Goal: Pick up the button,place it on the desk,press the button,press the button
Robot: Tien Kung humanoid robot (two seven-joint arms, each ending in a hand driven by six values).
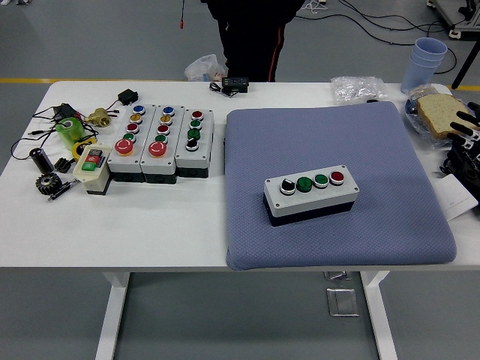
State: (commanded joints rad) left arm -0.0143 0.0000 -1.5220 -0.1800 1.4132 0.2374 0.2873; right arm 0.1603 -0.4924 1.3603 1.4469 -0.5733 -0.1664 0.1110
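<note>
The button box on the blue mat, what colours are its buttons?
On the button box, left to right: black, green, green, red. Head view shows it.

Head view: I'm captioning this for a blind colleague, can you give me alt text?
A four-button box sits on a blue pad on a white table, untouched. The robot's right hand is at the right edge; three more button boxes and small parts lie left, and a person stands beyond.
</note>
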